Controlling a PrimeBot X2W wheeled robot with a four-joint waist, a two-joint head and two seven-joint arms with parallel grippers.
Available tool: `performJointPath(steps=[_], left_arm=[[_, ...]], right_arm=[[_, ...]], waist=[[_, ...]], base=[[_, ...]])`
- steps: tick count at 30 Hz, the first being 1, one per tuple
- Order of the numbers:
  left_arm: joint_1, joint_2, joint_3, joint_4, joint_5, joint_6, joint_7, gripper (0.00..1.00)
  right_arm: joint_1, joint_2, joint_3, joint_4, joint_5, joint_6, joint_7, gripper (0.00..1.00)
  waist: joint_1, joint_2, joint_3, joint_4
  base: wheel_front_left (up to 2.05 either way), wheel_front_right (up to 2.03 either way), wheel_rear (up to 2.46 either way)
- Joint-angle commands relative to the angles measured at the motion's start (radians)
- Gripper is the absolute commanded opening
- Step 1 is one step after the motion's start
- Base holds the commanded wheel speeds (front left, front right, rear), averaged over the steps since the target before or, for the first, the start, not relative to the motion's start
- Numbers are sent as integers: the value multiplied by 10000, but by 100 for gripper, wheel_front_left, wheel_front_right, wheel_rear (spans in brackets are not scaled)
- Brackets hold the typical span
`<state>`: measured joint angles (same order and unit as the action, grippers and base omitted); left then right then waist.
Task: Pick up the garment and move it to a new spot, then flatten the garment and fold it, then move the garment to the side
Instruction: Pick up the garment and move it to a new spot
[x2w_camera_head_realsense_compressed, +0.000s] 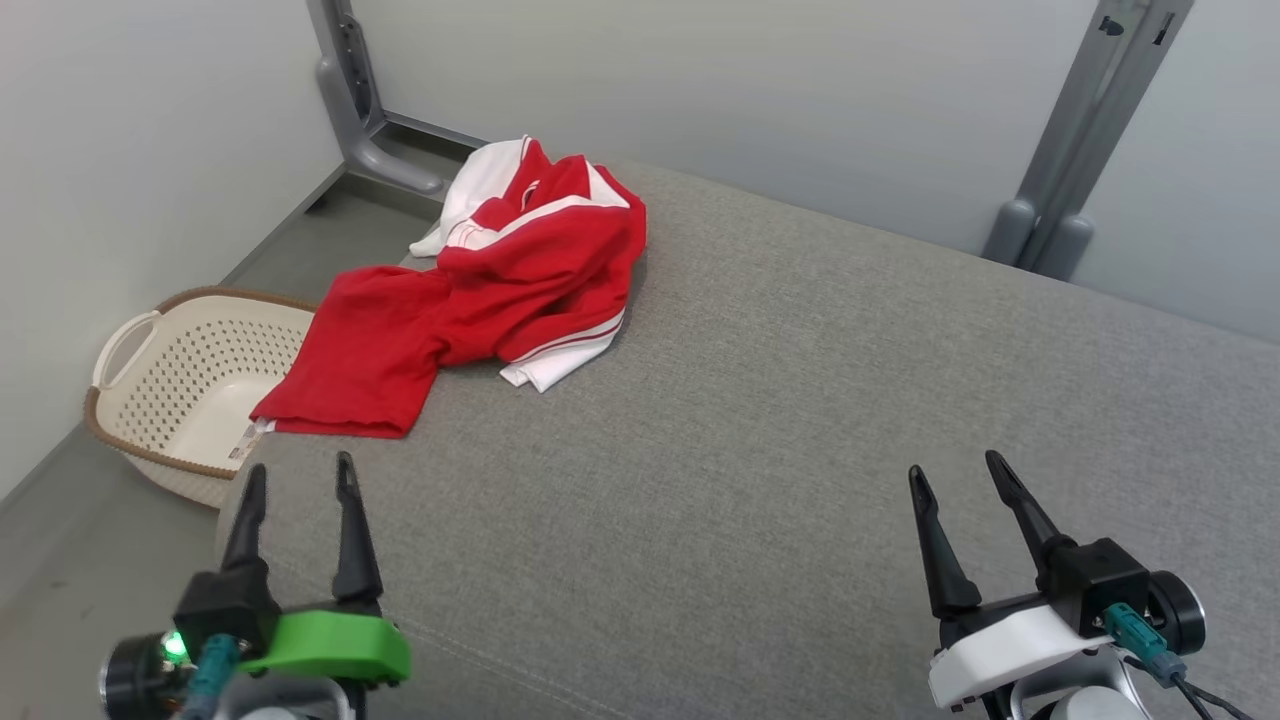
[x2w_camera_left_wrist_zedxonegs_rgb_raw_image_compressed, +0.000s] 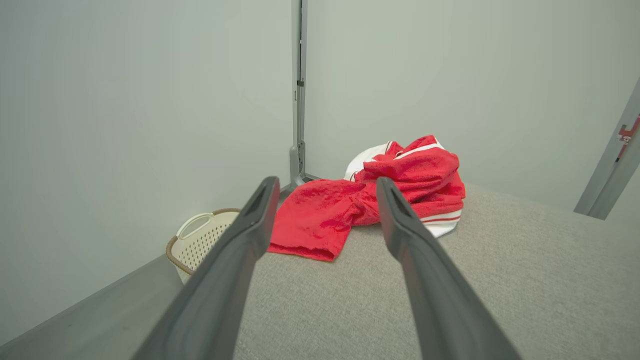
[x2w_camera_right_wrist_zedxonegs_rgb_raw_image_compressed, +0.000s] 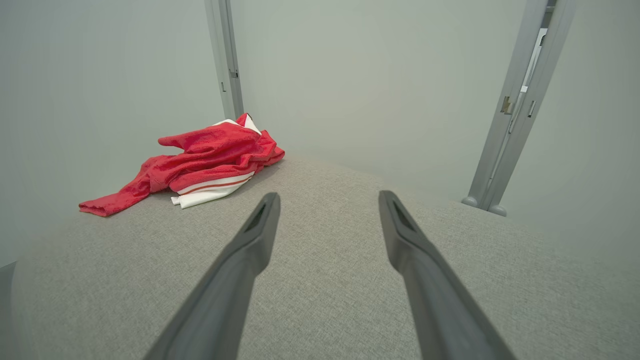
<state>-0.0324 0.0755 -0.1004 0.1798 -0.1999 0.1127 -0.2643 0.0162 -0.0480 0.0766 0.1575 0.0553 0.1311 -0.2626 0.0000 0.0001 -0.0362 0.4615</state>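
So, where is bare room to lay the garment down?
The widest bare patch of the grey fabric surface lies between the crumpled red and white garment and the right gripper. A narrower strip lies before the left gripper. Crowded: the far left corner, where the garment reaches the edge by the cream perforated basket.

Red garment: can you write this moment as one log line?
stage: before pickup | garment: crumpled on grey surface | left gripper: open, empty | right gripper: open, empty | basket: on floor
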Motion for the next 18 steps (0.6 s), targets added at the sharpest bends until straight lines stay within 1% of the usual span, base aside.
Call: performJointPath(steps=[1,5,7,10,14,18], left_arm=[[-417,217,183,-180,-73,-155,-4,100],[-1466,1070,801,-461,-101,-567,1,100],[-2245,1587,889,-325,-134,-877,211,100],[-3587,2252,895,-186,-210,-1417,850,100],[-5373,2830,785,578,-456,-1891,1913,100],[-6900,3107,556,1765,-833,-2171,2830,100]], right_arm=[[68,-43,-58,-150,-42,-6,-35,100],[135,-42,-129,-308,-258,-6,-35,100],[84,-42,-187,-370,-367,-6,-35,100],[-184,-43,-205,-532,-579,-6,-35,100],[-566,-44,-186,-704,-989,-6,-35,100],[-1001,-44,-114,-835,-1335,-6,-35,100]], waist=[[0,-1,156,-362],[0,-1,376,-849],[0,-1,522,-1110],[0,-1,1028,-1534],[0,-1,1853,-2040],[0,-1,2748,-2549]], base=[[0,0,0],[0,0,0],[0,0,0],[0,0,0],[0,0,0],[0,0,0]])
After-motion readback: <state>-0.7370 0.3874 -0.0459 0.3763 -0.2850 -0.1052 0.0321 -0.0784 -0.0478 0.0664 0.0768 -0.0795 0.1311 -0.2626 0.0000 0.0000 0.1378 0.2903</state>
